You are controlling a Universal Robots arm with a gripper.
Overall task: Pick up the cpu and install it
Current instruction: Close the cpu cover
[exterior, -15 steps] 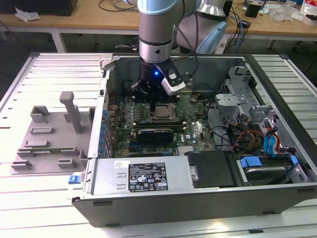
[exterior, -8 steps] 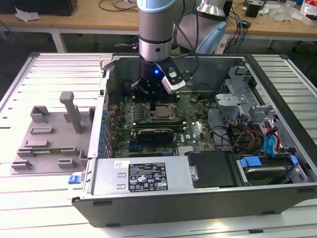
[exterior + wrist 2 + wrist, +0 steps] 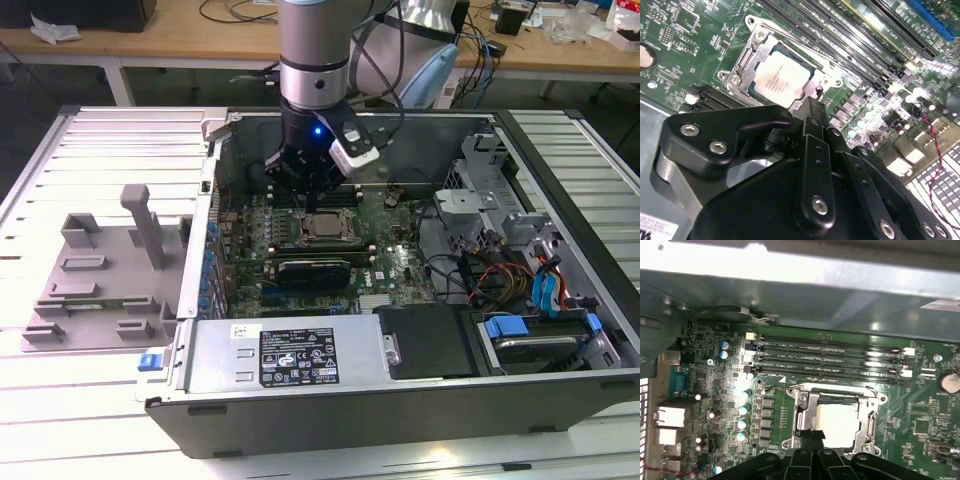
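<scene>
The cpu (image 3: pixel 322 227) is a small square chip with a pale silver top. It lies flat inside the metal-rimmed socket frame (image 3: pixel 746 62) on the green motherboard, and both wrist views show it (image 3: pixel 780 80) (image 3: pixel 837 424). My gripper (image 3: pixel 310 200) hangs inside the open computer case just above the socket's edge. Its black fingers are pressed together with nothing between them, and their tips (image 3: pixel 812 102) (image 3: pixel 813 434) stand over the socket rim beside the chip. Whether they touch the rim is unclear.
A grey plastic tray (image 3: pixel 100 270) with an upright post sits on the exterior view's left, outside the case. A long black ribbed block (image 3: pixel 312 270) lies just in front of the socket. Memory slots (image 3: pixel 830 360) run behind it. Drive cages and cables (image 3: pixel 500 270) crowd the right.
</scene>
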